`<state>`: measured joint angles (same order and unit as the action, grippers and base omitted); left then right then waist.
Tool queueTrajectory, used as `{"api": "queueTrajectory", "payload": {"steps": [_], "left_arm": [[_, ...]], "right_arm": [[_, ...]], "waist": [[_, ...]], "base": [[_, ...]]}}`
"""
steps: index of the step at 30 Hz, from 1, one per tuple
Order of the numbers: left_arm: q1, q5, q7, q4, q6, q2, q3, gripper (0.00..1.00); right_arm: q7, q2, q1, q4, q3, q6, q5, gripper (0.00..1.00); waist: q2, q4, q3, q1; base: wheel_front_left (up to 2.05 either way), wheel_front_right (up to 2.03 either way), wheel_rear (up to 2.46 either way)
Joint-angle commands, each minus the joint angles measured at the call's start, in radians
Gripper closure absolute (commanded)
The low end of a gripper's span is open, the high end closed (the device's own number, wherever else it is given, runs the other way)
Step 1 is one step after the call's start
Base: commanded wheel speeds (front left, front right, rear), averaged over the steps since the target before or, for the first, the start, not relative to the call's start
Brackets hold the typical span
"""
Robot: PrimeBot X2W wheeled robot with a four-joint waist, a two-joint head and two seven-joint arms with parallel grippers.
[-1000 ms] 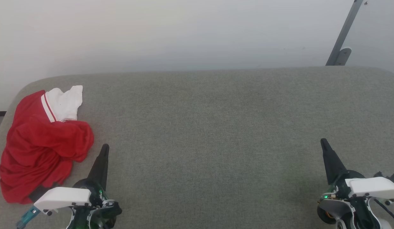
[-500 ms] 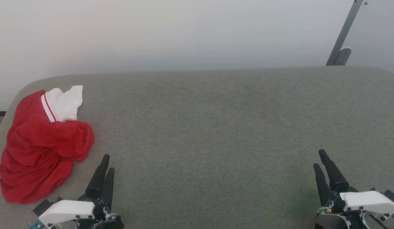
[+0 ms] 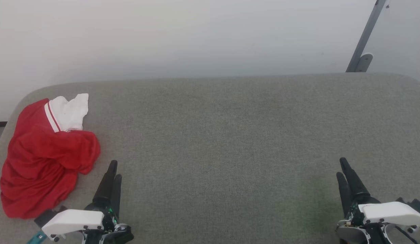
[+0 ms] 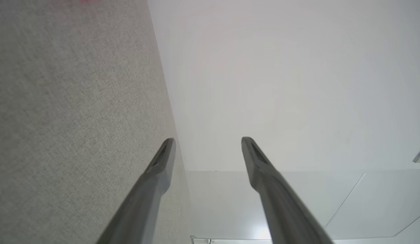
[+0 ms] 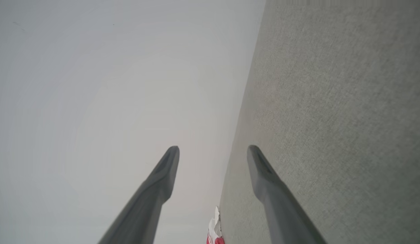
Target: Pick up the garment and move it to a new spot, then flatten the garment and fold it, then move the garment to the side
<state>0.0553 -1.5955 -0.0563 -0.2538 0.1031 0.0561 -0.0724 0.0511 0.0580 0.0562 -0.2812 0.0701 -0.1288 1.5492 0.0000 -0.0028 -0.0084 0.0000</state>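
Observation:
The garment lies crumpled at the left end of the grey fabric surface: a red heap with a white sleeve and red-white trim on top; its print is hidden. A sliver of the garment shows low in the right wrist view. My left gripper hovers at the lower left, just right of the heap and apart from it, open and empty. In the left wrist view the left gripper has its fingers spread with wall and a strip of grey fabric between them. My right gripper stands open and empty at the lower right, its fingers apart.
A pale wall rises behind the surface's far edge. A grey metal bracket leans at the back right. The surface's rounded left corner drops off beside the garment. A wide stretch of grey fabric lies between the two grippers.
Both grippers drew back toward the bottom edge, and each now shows two separate fingers instead of one. The camera has shifted slightly. The garment has kept its shape.

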Motion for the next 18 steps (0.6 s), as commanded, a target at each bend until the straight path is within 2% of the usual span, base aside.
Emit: {"api": "queueTrajectory", "payload": {"steps": [1,8,14,18], "left_arm": [[0.018,0.030,0.014,0.026,-0.007,0.014,0.009,0.00],[0.018,0.134,0.053,0.040,-0.035,0.045,0.033,0.00],[0.018,0.297,0.082,0.055,-0.069,0.084,0.060,0.00],[0.017,0.367,0.094,0.060,-0.078,0.097,0.071,0.00]], "right_arm": [[-0.014,0.010,0.026,0.020,-0.004,-0.002,-0.027,0.00],[-0.046,0.029,0.030,0.017,-0.013,-0.002,-0.151,0.00],[-0.059,0.043,0.033,0.018,-0.010,-0.002,-0.326,0.00],[-0.059,0.046,0.032,0.023,-0.005,-0.002,-0.408,0.00]], "waist": [[0.0000,0.000,-0.001,0.0000],[0.0000,-0.001,-0.008,0.0000],[0.0000,-0.001,-0.013,0.0000],[0.0000,-0.001,-0.015,0.0000]], "base": [[0.00,0.00,0.00],[0.00,0.00,0.00],[0.00,0.00,0.00],[0.00,0.00,0.00]]}}
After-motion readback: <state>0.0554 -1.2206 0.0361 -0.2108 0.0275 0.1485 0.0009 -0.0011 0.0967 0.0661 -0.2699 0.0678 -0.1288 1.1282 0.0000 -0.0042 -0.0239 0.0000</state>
